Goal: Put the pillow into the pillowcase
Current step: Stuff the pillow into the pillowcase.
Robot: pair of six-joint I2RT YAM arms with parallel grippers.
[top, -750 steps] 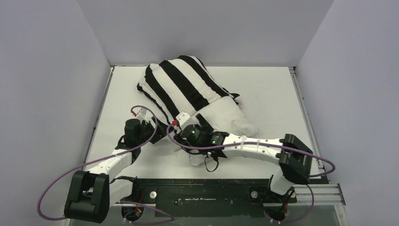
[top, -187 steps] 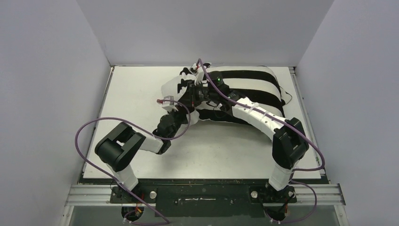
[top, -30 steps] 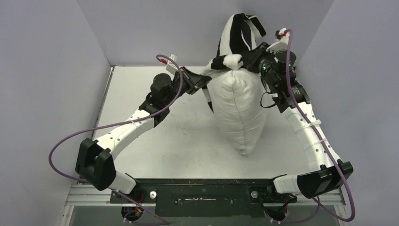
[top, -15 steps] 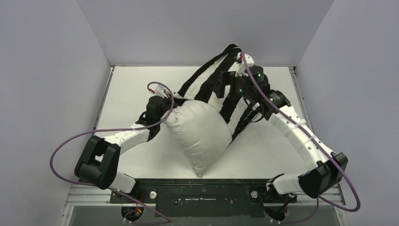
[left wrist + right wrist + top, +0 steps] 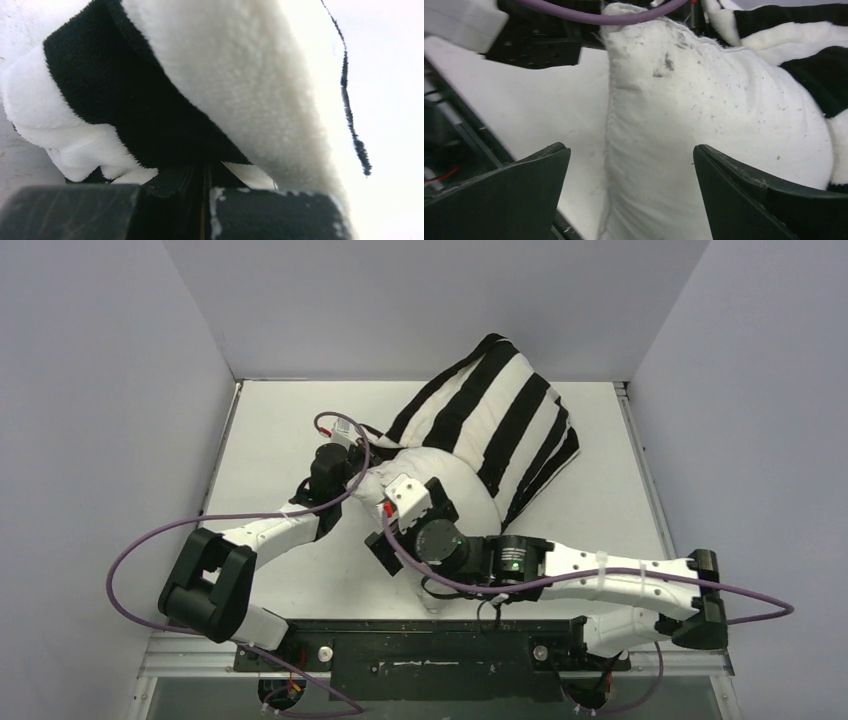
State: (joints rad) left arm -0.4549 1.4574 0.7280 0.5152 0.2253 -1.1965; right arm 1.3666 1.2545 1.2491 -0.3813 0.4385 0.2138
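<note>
**Push the bare end in while the mouth is held**

The left gripper (image 5: 205, 176) is fully closed on a fold of the striped pillowcase (image 5: 492, 412), at the left side of its opening. The right gripper (image 5: 629, 152) stands wide open and holds nothing. Its two fingers are on each side of the bare end of the pillow (image 5: 462, 492), just above it.

The pillow lies about in the middle of the tabletop (image 5: 285, 425). Its far half is inside the case, which reaches to the far edge, and its near half is uncovered.

I think the good way is to close the right gripper on the near seam of the pillow and push toward the far edge. The left gripper should keep the hem tight and pull it toward the near edge. If the hem gets loose, the fabric will likely bunch up.

One second ago the pillow hung upright with the case bunched at its top. Half a second ago the right gripper was at the far side, on the stripes. Now it has let go and come to the near end.
</note>
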